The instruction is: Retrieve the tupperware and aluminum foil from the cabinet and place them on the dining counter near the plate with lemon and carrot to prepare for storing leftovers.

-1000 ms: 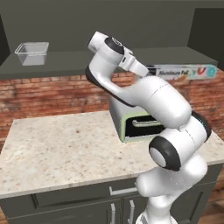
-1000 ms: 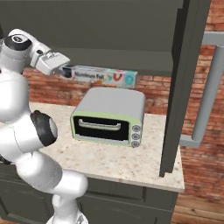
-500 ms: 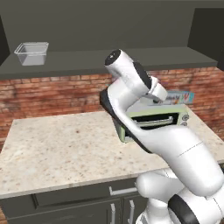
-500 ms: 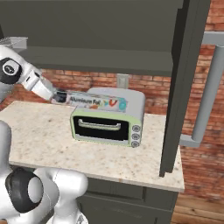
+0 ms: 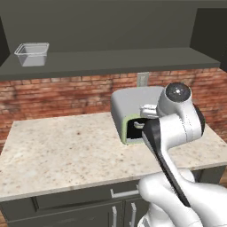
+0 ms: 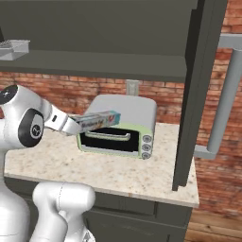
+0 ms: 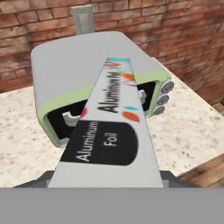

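Brick wall [image 5: 66, 93] across the middle of the left base frame, with an outlet [image 6: 133, 87] set in it above the oven. Speckled stone counter [image 5: 62, 150] over dark cabinets [image 5: 66, 208] in the lower half. Dark shelf [image 5: 111, 60] of the open cabinet along the top, its door [image 6: 198, 90] standing open at right of the right base frame, its grey handle [image 6: 227, 94] at far right. Toaster oven [image 6: 120, 125], grey on top with a pale green front, on the counter at centre, against the wall. Clear tupperware [image 5: 32, 54] at upper left on the shelf, well apart from the arm. Foil box [image 6: 97, 120], long and white, lettered "Aluminum Foil", held out level in front of the oven's upper edge, above the counter; seen lengthwise in the hand frame, running from bottom centre up over the oven top. Gripper [image 6: 71, 125] at left centre of the right base frame, clamped on the near end of the foil box, jaws partly spread around its width.
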### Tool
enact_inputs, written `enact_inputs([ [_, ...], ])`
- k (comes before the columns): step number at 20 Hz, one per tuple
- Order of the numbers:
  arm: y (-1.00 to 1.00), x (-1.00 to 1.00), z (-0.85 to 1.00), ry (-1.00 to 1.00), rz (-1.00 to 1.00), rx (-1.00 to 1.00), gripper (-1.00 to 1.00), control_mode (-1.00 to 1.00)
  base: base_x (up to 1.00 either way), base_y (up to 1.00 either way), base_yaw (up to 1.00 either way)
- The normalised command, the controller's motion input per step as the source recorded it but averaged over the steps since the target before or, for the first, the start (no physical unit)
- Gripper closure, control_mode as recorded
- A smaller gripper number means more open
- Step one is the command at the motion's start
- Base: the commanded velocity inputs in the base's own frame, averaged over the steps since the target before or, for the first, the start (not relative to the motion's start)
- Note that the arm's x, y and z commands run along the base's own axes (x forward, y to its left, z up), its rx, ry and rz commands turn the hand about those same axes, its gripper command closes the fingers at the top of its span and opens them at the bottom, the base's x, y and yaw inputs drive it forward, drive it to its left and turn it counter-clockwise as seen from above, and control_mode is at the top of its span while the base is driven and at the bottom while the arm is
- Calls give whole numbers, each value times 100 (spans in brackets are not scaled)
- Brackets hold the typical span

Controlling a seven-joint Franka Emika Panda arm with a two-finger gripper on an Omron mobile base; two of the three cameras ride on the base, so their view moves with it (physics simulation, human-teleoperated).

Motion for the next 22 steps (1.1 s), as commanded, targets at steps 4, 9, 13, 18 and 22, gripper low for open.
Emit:
enact_inputs([
  [4, -56, 0, 16, 2, 3, 7, 100, -100, 0, 0, 0],
  [9, -25, 0, 0, 0, 0, 0, 100, -100, 0, 0, 0],
  [13, 0, 2, 0, 0, 0, 0, 100, 100, -7, 0, 0],
  [18, 0, 0, 0, 0, 0, 0, 100, 100, -88, 2, -7],
  [22, 0, 0, 0, 0, 0, 0, 100, 100, -100, 18, -10],
])
